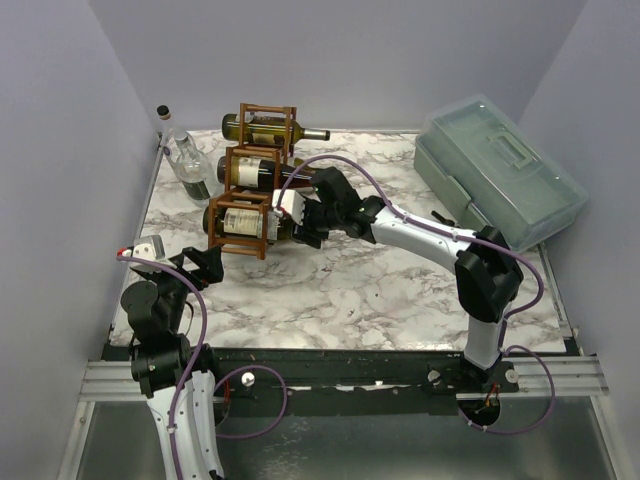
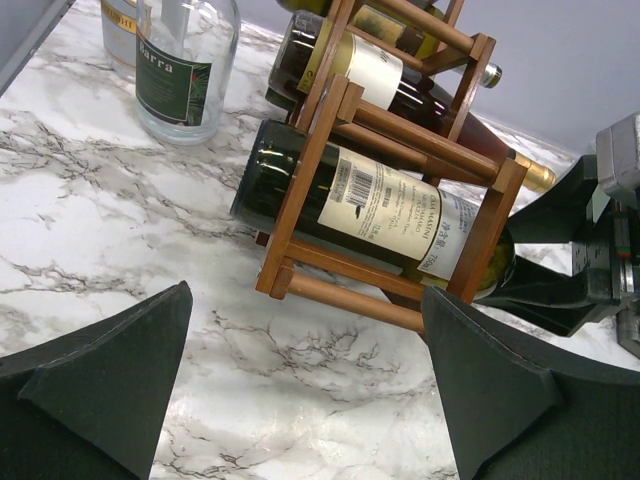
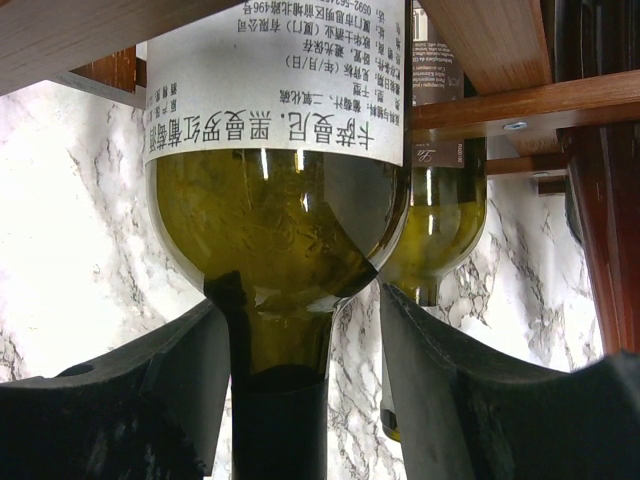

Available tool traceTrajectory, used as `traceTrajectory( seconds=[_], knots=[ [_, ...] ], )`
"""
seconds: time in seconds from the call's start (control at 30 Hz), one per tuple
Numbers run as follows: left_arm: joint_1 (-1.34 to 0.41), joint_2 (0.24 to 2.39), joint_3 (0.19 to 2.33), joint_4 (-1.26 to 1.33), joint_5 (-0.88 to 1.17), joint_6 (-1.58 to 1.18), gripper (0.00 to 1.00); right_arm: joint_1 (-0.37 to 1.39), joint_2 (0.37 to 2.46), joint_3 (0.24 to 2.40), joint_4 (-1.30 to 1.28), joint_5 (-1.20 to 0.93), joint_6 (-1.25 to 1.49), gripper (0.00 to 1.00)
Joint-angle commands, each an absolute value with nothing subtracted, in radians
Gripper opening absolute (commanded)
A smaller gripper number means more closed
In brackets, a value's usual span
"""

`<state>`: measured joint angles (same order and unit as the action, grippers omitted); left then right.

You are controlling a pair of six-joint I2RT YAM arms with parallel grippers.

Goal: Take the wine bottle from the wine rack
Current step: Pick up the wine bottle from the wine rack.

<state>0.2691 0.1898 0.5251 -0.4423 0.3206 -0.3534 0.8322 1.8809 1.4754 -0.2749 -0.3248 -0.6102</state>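
Pale lilac walls close round a white marbled tabletop (image 1: 380, 290). At its near left corner the left hand (image 1: 203, 266) hangs released, its fingers (image 2: 100, 390) spread wide and holding nothing, pointed toward the rack. At the far left corner stand two clear glass bottles (image 1: 186, 160), upright and close together, the nearer one with a dark green label.

Just right of them, in the left half of the tabletop, the wine rack (image 1: 268, 228) runs from the far edge toward the middle in three wooden cells, each with a bottle lying in it on its side. The far bottle (image 1: 262, 127) and the middle bottle (image 1: 262, 172) point their necks to the right.

The wine bottle (image 1: 240, 222) lies in the nearest cell, its body and pale label inside the bars, its shoulder and neck sticking out on the right. The right hand (image 1: 298, 222) reaches there from the right side. Its fingers (image 3: 120, 400) straddle the neck just below the shoulder. One finger lies against the glass; the other stands off, with marble showing in the gap, so the hand is not clenched on the neck.

At the far right corner sits a grey-green plastic toolbox (image 1: 495, 180), lid shut, handle on top.
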Motion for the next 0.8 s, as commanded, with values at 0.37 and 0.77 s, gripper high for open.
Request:
traceTrajectory(
  seconds=[0.37, 0.77],
  knots=[
    [0.277, 0.18, 0.515, -0.417, 0.301, -0.345, 0.99, 0.841, 1.901, 1.46, -0.227, -0.302, -0.576, 0.52],
    [0.276, 0.181, 0.515, -0.416, 0.303, -0.345, 0.99, 0.841, 1.872, 1.465, -0.245, -0.289, -0.579, 0.07]
  ],
)
